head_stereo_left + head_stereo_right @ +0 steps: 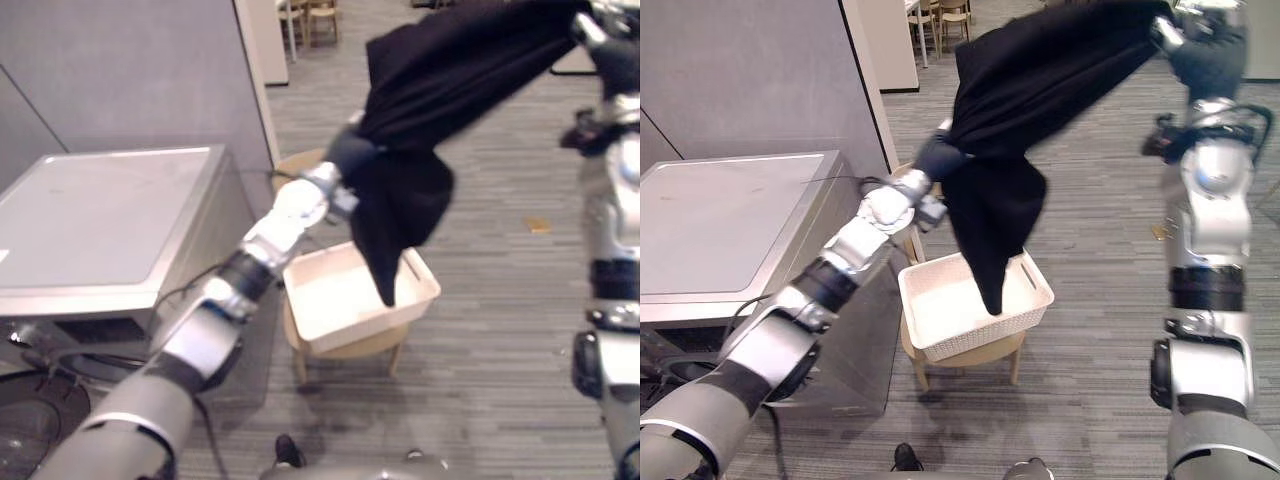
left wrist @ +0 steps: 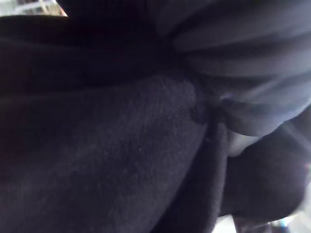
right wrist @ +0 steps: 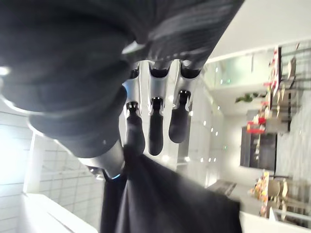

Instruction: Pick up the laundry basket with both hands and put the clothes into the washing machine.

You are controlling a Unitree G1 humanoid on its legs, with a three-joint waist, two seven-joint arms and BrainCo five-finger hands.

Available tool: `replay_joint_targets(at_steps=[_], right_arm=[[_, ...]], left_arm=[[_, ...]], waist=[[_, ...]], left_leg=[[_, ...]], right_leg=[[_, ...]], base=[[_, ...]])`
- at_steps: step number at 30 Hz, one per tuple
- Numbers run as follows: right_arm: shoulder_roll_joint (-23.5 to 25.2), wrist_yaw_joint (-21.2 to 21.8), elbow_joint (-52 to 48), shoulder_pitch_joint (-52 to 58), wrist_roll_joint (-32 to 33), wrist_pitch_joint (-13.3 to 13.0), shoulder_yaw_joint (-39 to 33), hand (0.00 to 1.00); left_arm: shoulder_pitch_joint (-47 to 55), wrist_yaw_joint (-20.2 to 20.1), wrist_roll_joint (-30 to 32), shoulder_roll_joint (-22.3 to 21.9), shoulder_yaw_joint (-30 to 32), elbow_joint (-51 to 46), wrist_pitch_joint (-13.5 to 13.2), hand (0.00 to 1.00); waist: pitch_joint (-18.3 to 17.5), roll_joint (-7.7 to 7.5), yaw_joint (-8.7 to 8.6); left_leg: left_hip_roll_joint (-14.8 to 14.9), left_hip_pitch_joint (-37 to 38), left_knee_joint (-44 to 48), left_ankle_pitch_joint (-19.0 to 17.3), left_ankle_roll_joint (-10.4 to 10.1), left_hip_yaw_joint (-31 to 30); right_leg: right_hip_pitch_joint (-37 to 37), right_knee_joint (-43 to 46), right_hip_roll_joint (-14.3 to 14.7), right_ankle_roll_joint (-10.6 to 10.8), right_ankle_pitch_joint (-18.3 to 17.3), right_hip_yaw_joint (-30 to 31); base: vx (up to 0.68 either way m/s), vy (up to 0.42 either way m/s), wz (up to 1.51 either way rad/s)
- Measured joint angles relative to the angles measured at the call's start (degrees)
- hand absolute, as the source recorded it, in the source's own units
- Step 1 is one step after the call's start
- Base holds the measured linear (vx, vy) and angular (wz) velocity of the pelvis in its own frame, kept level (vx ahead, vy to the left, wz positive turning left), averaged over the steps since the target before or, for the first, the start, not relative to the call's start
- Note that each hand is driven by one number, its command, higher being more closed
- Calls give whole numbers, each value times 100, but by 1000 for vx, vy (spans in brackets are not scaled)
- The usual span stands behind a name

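The black garment (image 1: 1012, 85) is stretched in the air between the 2 hands, its lower end hanging into the white laundry basket (image 1: 985, 338) on a wooden chair (image 1: 962, 359). The right hand (image 3: 155, 119) is opening its fingers at 1 end. The left hand (image 1: 939, 157) is buried in the cloth; its fingers cannot be told. The washing machine (image 1: 730, 220) stands at left.

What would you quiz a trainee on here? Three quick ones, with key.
1. True or false: the white laundry basket is full of clothes.
2. The black garment is: A) folded in the basket; B) stretched between the left robot hand and right robot hand, low end dangling at the basket; C) folded beside the basket.
3. Fill in: the basket rests on a wooden ____.
Key: 1 false; 2 B; 3 chair.
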Motion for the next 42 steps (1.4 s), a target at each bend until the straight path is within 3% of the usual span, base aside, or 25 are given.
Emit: replay_joint_targets(at_steps=[5,8,12,15,21,25,34,37,39,42], right_arm=[[-59,15,-284,1396,-24,-35,-1847,0],[293,15,-546,2475,-115,-60,-2702,0],[1115,48,-690,3615,-369,-56,-3168,0],[1987,80,-910,4381,-536,-50,-3329,0],[3618,502,-1130,5618,-627,-28,-2866,0],[4530,915,-883,6308,-620,-10,-1953,0],[4745,1174,577,6962,125,-9,-1197,0],[4745,1195,893,6955,175,-17,-990,0],[4723,1184,1148,6913,172,-19,-948,0],[4699,1155,1464,6859,164,-14,-759,0]], left_arm=[[1507,-27,166,739,1223,-1106,6,100],[2561,-23,396,926,2376,-1739,8,100],[3706,-14,528,899,3626,-2594,3,100],[4510,-53,536,512,4283,-3248,-70,100],[5522,-86,538,-482,5113,-3978,-184,100],[5867,86,647,-884,5556,-4182,-270,100],[7397,691,1012,-2190,6274,-5043,-508,100],[7784,760,1033,-2480,6172,-5096,-538,100],[7990,742,1045,-2575,5977,-5058,-555,100],[8238,721,1035,-2683,5657,-4768,-559,100]], waist=[[-10,10,-4],[-22,25,-7],[-87,70,-11],[-203,109,9],[-401,143,168],[-396,122,273],[-322,66,480],[-372,-72,484],[-371,-68,625],[-353,-124,659]], left_leg=[[-50,22,1,5,51,-81],[-98,77,2,5,50,-87],[-112,85,0,0,44,-184],[-107,94,-1,-137,-90,-272],[-118,52,0,-170,-98,-361],[-137,83,1,-167,-96,-382],[-148,247,2,-231,-11,-343],[-141,298,4,-485,-100,60],[-114,319,45,-403,-16,250],[-166,372,11,-365,5,226]], right_leg=[[187,-232,8,-18,98,-110],[217,-178,-45,0,73,-123],[269,-154,-54,-4,-14,-155],[278,-87,-54,8,-202,-291],[318,-123,-55,18,-214,-354],[406,-136,-67,20,-215,-438],[702,-79,-96,45,-359,-614],[801,-113,-239,61,-387,-807],[809,-63,-234,93,-407,-854],[924,-6,-325,150,-450,-941]], base=[[73,-21,8],[94,-11,2],[22,-9,10],[-37,-3,18],[-13,-3,9],[3,-2,10],[14,-16,8],[12,9,32],[51,30,15],[50,-3,20]])
